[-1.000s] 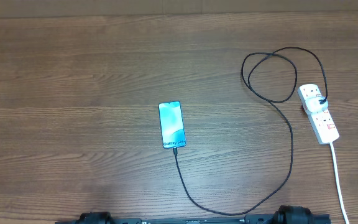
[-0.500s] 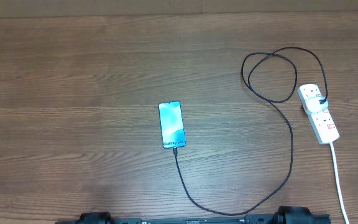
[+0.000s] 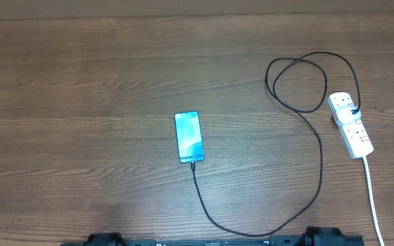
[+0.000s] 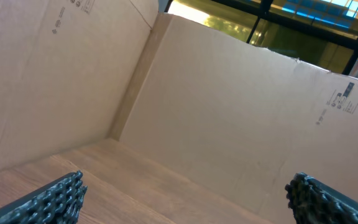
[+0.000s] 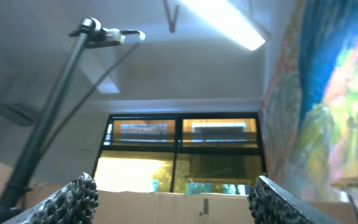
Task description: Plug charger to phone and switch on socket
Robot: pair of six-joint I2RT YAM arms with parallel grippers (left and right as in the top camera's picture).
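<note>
- Only the overhead view shows the task's things. The phone lies flat near the middle of the desk, a little toward the near edge. Its blue-teal screen faces up and its long sides run far to near.
- The charger meets the phone's near short edge with its tip; how deep it sits is too small to tell. The black cable sweeps down to the near edge, climbs toward the far right corner, makes a loop there, and ends at a plug on the far end of the socket.
- The socket lies by the right edge, well apart from the phone. Its white cord trails to the near edge. The set of its red switches cannot be told.
- Of the arms, the overhead view shows only the left base and the right base, both at the near edge.
- The left wrist view shows none of the task's things. It shows cardboard walls meeting in a corner above a strip of desk, so this arm is tilted up past the desk.
- Ribbed left fingertips sit in the two lower corners. The left jaws stand wide with nothing between them.
- The right wrist view points steeply upward at a ceiling light, a camera pole, windows and a painted wall.
- The right fingertips are far apart. The right jaws are wide and empty.
</note>
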